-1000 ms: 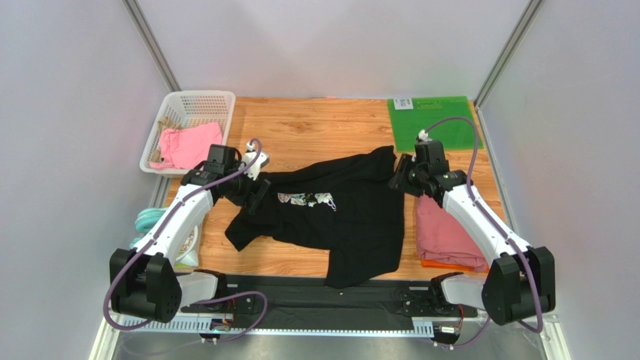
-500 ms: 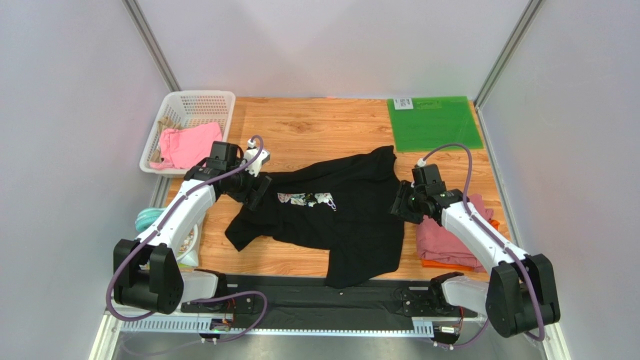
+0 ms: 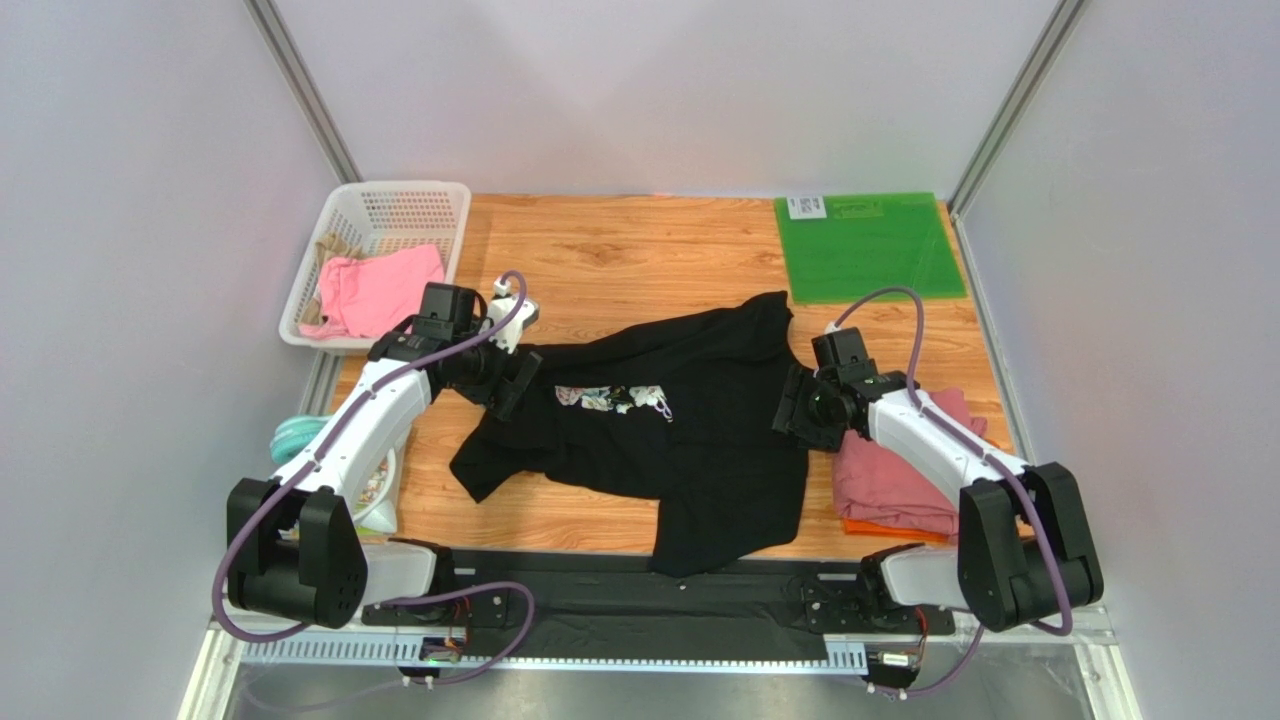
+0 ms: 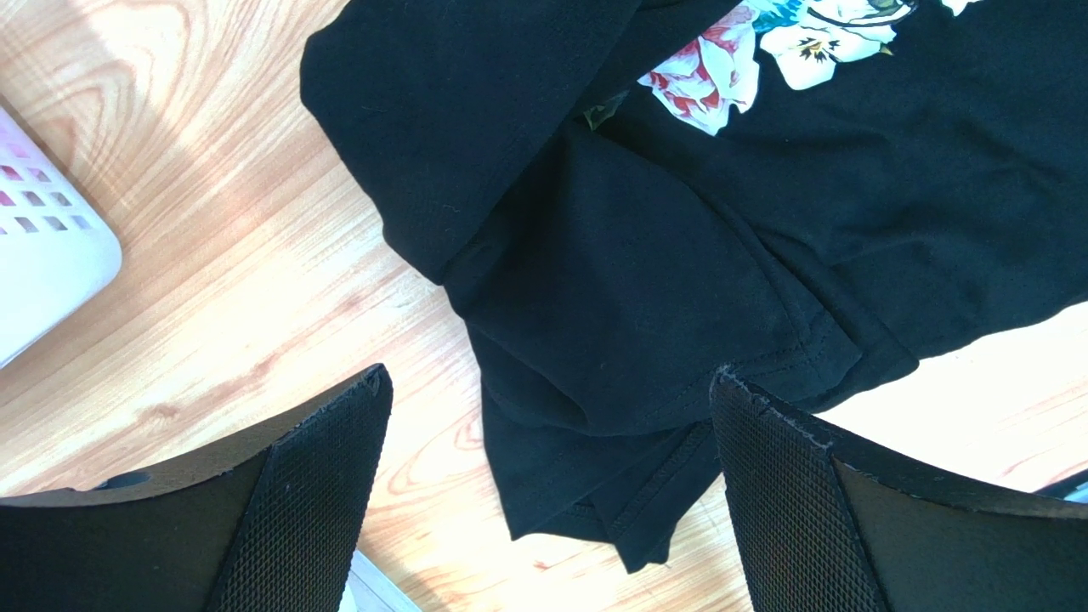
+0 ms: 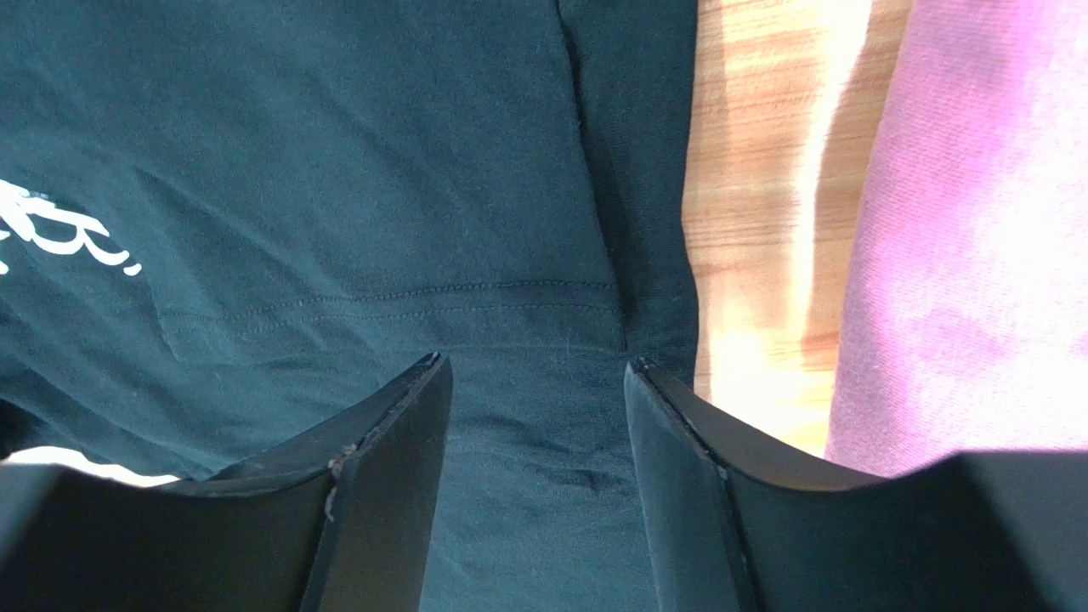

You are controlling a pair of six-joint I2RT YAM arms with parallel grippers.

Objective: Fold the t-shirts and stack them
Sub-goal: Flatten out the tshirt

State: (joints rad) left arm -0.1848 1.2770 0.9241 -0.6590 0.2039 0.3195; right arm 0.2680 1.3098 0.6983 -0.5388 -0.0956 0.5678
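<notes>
Step in hand: laying out the black t-shirt (image 3: 676, 435) before any fold; judged early in this shirt's turn.
Black t-shirt: crumpled across the centre of the overhead view on the table (image 3: 631, 248); floral print (image 3: 612, 399) facing up; left sleeve doubled over itself; lower hem hanging towards the bottom edge.
Left gripper (image 4: 549, 421): fingers spread wide; hovering over the bunched sleeve; holding nothing.
Right gripper (image 5: 536, 383): fingers parted to a moderate gap; low over the shirt's right edge, beside a seam; no pinch visible.
Stack so far: dusty-pink shirt (image 3: 894, 473) folded at lower right, resting on the orange shirt (image 3: 887, 528).
Next move, as a guess: pinch sleeve and side seam; pull apart to flatten; keep clear of the pink stack just beside.
</notes>
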